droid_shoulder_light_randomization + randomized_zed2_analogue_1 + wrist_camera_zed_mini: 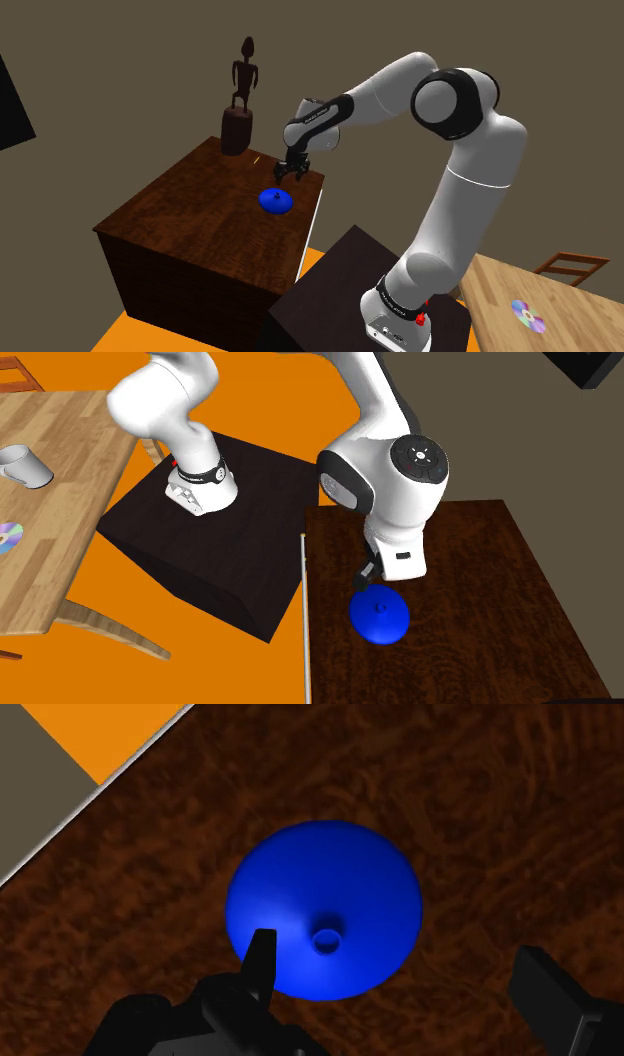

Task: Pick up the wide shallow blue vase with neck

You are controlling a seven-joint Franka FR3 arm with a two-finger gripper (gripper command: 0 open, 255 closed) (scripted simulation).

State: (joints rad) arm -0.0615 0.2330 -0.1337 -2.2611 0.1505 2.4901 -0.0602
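Note:
A wide, shallow blue vase (275, 200) with a short neck (326, 939) at its centre sits on a dark wooden table (190, 215) near the edge that faces the stand. My black gripper (291, 176) hangs just above it, pointing down, a little toward the stand side. From the second exterior view the vase (379, 617) lies right under the hand and the gripper (368, 580). In the wrist view the gripper (400, 979) is open, its fingers (262, 964) well apart. The vase (322, 909) lies below untouched, its neck nearer one finger.
A dark carved figure (240, 100) on a block stands at the table's far corner. The black stand (215, 542) adjoins the table. A light wooden table (50, 502) beyond the stand carries a white cup (25, 465) and a disc (8, 537). The floor (250, 672) is orange.

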